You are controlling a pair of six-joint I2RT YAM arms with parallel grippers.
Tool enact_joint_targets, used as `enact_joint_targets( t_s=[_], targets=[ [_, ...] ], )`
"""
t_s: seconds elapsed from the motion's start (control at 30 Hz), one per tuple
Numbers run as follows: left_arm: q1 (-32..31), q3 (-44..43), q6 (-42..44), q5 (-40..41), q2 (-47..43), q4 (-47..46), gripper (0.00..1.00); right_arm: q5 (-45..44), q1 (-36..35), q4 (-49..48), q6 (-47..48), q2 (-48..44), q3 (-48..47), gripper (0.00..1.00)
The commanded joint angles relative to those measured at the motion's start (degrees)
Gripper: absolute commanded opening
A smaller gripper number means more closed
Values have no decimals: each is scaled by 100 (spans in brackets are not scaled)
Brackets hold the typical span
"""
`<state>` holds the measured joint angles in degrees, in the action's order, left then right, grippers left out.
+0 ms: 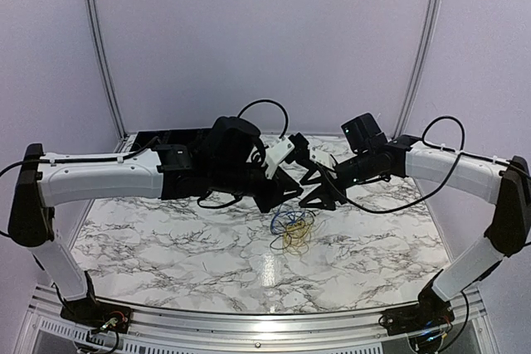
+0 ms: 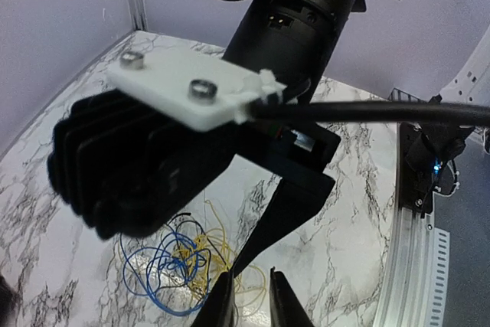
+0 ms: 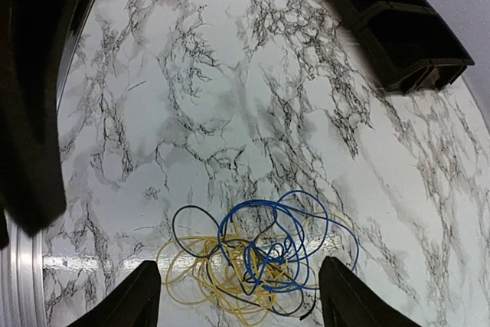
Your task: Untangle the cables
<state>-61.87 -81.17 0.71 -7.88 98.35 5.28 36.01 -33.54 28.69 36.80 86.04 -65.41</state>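
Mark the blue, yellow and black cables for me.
blue cable (image 3: 303,192), right wrist view, top of its loop
yellow cable (image 3: 191,269), right wrist view, left coils
black cable (image 3: 174,229), right wrist view, left loop

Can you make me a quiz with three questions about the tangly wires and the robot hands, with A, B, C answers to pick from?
1. Where is the tangle of cables?
A) on the marble table
B) inside a box
C) dangling from an arm

2. Which colour is in the tangle?
A) red
B) blue
C) green

3. How is the right hand?
A) wide open
B) shut on a cable
C) holding a cup

Answers:
1 A, the loops lie on the marble.
2 B, blue loops show beside yellow and black ones.
3 A, its fingers stand far apart above the tangle and grip nothing.
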Motion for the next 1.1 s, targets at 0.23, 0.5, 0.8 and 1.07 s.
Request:
enact_joint_targets(
  t_s=[0.23,0.5,0.8,1.07],
  targets=[
    [323,2338,-2164,2262,-1474,-425,48,-1070,-924,-151,1939,-240,821,42],
    [447,2410,-3362,3052,-1381,-407,49,-998,-1387,-475,1525,371,813,46],
    [447,2771,-3521,3236,-1916,-361,50,-1028,-1505,-651,1180,1252,482,47],
    [447,3341,-3810,3266,-2421,-473,52,-1399,-1580,-1090,667,1690,479,43]
  ],
)
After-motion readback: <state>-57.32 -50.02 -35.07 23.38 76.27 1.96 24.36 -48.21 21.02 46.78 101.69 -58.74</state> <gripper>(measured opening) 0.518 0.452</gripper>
